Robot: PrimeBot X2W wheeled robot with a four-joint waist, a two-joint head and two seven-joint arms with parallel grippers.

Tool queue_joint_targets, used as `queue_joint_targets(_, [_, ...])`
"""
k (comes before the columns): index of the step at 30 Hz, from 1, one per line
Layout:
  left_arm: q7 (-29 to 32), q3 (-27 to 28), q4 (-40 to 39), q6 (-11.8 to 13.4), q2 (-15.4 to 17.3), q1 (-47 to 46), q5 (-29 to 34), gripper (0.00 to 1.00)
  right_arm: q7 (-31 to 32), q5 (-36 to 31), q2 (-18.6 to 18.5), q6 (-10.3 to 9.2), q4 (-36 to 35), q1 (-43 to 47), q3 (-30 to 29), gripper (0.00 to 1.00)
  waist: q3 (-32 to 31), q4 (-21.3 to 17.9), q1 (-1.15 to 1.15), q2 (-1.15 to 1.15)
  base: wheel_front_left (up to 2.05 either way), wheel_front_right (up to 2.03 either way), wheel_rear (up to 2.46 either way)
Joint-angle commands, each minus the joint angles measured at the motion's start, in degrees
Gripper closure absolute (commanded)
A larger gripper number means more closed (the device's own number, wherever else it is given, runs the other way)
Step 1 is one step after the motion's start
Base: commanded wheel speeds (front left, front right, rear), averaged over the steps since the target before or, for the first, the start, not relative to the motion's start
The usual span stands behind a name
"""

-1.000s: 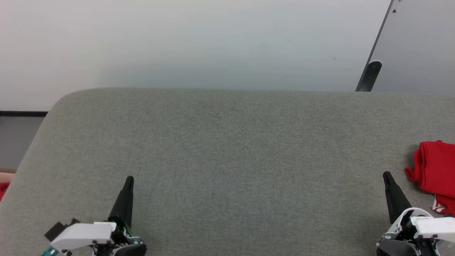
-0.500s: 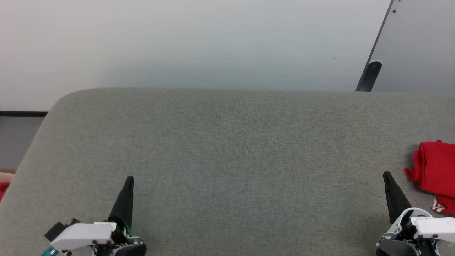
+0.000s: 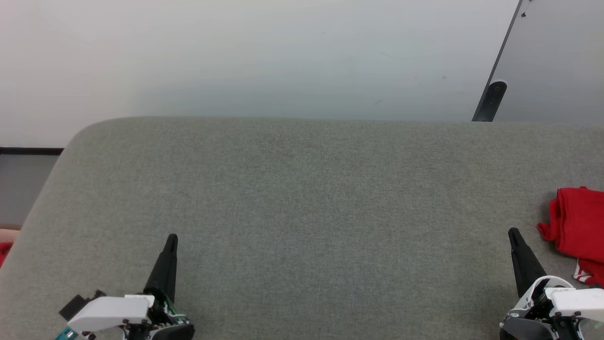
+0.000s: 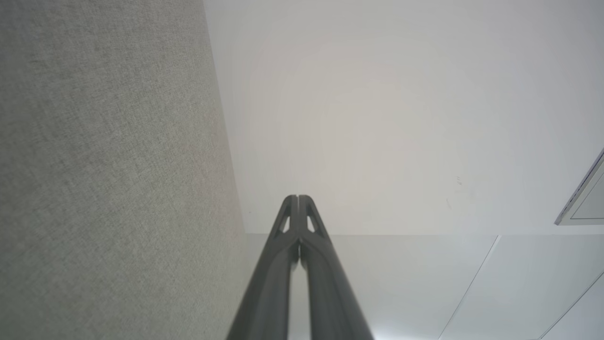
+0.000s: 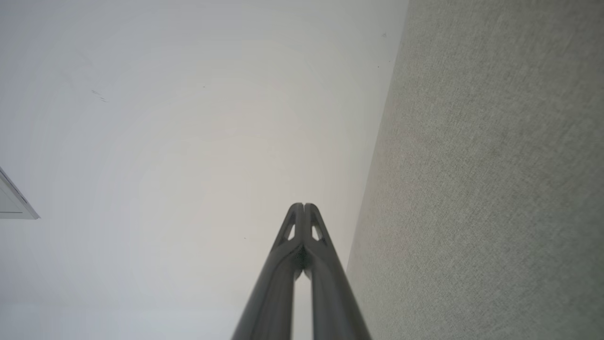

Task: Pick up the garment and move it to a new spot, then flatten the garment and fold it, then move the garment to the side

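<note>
Grey fabric surface meets a pale wall, garment folded at its right edge; left gripper and right gripper are closed, empty

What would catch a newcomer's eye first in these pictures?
The red garment, folded at the right edge of the grey table, stands out first. Then the two dark tools, both shut and empty: the left tool at the lower left, the right tool at the lower right, near the garment but not touching it.
</note>
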Motion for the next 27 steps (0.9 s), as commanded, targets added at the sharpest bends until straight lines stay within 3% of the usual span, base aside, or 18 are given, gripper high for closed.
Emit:
queue_joint_targets(1, [0.2, 0.2, 0.1, -0.3, 0.0, -0.6, 0.1, 1.0, 0.0, 0.3, 0.2, -0.02, 0.0, -0.1, 0.2, 1.0, 0.0, 0.0, 0.0, 0.0, 0.0, 0.0, 0.0])
queue_joint_targets(27, [0.2, 0.2, 0.1, -0.3, 0.0, -0.6, 0.1, 1.0, 0.0, 0.3, 0.2, -0.02, 0.0, -0.1, 0.2, 1.0, 0.0, 0.0, 0.0, 0.0, 0.0, 0.0, 0.0])
